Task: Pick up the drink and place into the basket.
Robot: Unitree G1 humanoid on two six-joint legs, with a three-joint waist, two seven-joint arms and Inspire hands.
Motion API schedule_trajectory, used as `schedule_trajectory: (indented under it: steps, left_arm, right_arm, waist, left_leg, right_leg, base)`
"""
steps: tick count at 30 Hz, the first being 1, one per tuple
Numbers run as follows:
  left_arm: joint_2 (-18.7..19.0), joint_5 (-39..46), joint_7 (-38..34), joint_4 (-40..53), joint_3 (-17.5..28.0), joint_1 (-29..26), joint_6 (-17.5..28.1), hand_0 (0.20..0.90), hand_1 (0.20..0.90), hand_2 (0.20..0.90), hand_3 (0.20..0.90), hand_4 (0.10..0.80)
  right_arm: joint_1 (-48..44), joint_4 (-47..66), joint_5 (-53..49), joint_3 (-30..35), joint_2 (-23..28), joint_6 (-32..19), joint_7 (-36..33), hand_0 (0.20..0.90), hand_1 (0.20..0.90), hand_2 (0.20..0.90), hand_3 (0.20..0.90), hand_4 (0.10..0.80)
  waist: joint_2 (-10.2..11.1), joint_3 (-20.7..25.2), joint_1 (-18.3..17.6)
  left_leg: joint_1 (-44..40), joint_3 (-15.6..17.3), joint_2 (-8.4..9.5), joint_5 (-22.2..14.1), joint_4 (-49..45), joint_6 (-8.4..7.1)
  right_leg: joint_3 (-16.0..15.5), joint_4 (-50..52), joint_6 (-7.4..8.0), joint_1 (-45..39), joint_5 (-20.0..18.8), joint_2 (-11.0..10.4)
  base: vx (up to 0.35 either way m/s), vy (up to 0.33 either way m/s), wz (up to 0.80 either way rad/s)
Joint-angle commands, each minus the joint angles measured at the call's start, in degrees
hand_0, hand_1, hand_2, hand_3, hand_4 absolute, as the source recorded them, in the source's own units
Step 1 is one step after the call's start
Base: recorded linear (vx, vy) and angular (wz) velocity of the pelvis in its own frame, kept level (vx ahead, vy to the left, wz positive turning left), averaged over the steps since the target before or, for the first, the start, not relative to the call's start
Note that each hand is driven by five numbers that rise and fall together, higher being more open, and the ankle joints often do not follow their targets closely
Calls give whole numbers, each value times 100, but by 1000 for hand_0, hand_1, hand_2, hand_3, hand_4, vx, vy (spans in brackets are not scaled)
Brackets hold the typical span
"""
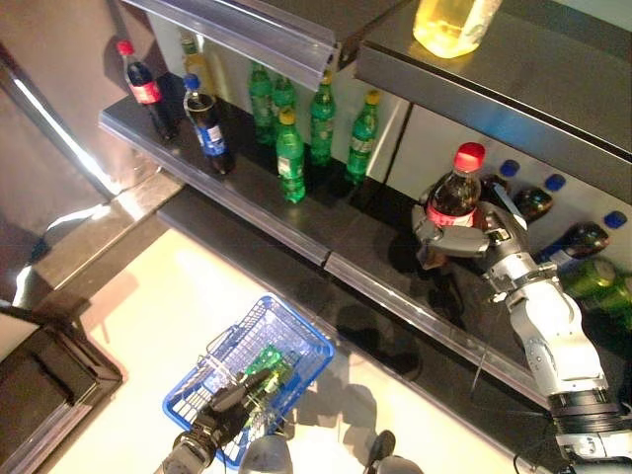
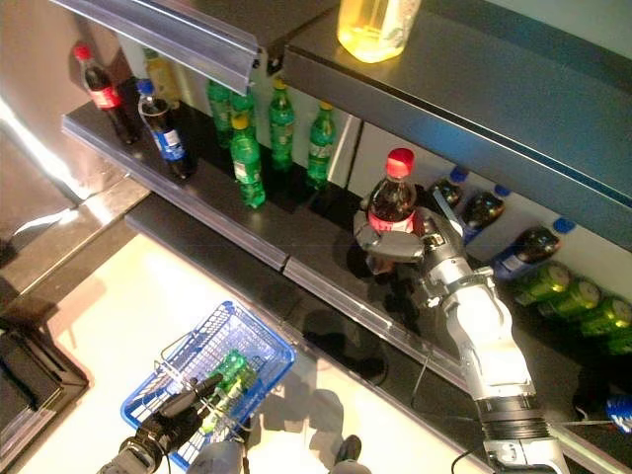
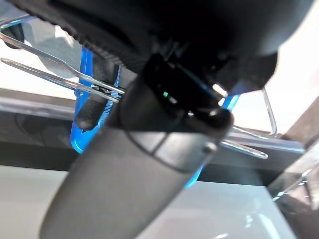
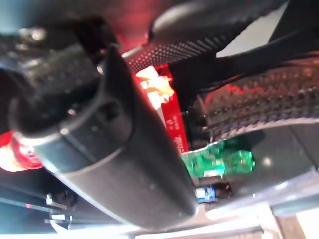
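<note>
**Right hand gripping cola at the shelf; left hand holding the basket**

Right hand (image 2: 403,242) is wrapping its fingers around a red-capped cola bottle (image 2: 393,197), curled about the red label at mid-body. The bottle is standing upright, its base hidden behind the hand, over the lower shelf (image 2: 296,247). The right wrist view is showing the red label pressed close against the dark fingers (image 4: 259,107).

Just right of the held bottle, dark bottles with blue caps (image 2: 484,209) are standing upright, and green cans (image 2: 573,294) are standing further right.

On the far left stretch of the shelf, another red-capped cola (image 1: 148,91) and a blue-labelled cola (image 1: 207,126) are standing side by side. Green bottles with yellow caps (image 1: 289,158) are standing in a cluster to their right. A yellow jug (image 1: 454,25) is sitting on the upper shelf.

Left hand (image 1: 232,403) is reaching in from the near left, curled on the wire handle of the blue basket (image 1: 296,331), which is hanging near the floor, well apart from the held bottle. A green bottle (image 1: 269,360) is lying inside the basket.
</note>
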State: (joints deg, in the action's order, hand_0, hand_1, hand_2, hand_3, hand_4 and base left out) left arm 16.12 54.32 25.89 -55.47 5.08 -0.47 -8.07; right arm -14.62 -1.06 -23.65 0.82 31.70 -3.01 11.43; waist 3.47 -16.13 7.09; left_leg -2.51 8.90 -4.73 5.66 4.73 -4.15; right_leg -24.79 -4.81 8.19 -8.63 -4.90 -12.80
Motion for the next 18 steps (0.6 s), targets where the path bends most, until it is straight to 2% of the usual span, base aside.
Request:
schedule_trajectory:
  steps: [1, 12, 15, 18]
  left_arm:
    - [44, 840, 1447, 918, -218, -162, 410, 300, 300, 300, 200, 100]
    - [-94, 1156, 2021, 2040, -253, -25, 304, 300, 300, 300, 200, 100]
    - [-79, 1250, 1980, 2802, -415, -7, 252, 300, 300, 300, 200, 100]
    - [-68, 1253, 1879, 3169, -483, 21, 214, 300, 300, 300, 200, 100]
  right_arm:
    - [-453, 694, -201, -60, 58, -679, 89, 300, 300, 300, 200, 100]
    - [-451, 670, -213, -428, -113, -622, 295, 300, 300, 300, 200, 100]
    - [-524, 577, -176, -644, -202, -686, 299, 300, 300, 300, 200, 100]
    - [-529, 554, -173, -712, -226, -717, 286, 300, 300, 300, 200, 100]
  waist:
    - [-107, 1336, 237]
    - [-124, 1338, 490]
    - [-116, 1318, 632]
    - [-114, 1311, 681]
  left_leg:
    - [-282, 91, -35, -530, 27, 48]
    - [-264, -251, 16, -496, 27, 130]
    - [-244, -436, 37, -467, 27, 160]
    - [-234, -513, 46, -454, 27, 167]
  right_leg:
    - [204, 757, 11, 266, 515, -58]
    - [205, 869, -16, 191, 585, -6]
    - [180, 903, -27, 153, 599, 11]
    - [171, 905, -32, 136, 600, 22]
  base:
    - [2, 29, 18]
    - [7, 12, 13]
    - [2, -12, 8]
    - [1, -12, 19]
